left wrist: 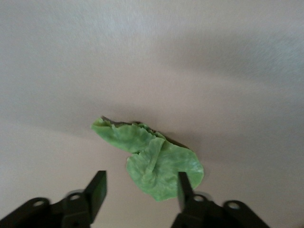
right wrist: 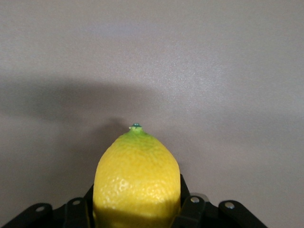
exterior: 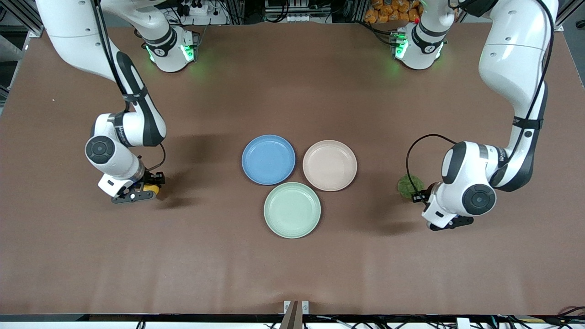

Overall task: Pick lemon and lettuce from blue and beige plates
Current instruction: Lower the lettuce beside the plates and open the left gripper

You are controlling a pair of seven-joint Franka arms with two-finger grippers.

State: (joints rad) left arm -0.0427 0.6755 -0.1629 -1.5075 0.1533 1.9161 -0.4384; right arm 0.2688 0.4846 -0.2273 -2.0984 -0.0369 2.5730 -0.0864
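Gripping the lemon (right wrist: 137,183), the right pincer (exterior: 147,191) sits low; left pincer (left wrist: 141,190) spread wide beside the lettuce (left wrist: 152,159) on the surface (exterior: 292,265).

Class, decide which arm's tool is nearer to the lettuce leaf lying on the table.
Left. The left tool is open right at the lettuce; the right tool holds the lemon at the right arm's end.

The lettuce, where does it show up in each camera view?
Front view: the lettuce lies on the table beside the left gripper, toward the left arm's end.
Left wrist view: lettuce on the table, just ahead of the open fingers.
Right wrist view: not in it.
Shared landmark: the left gripper.
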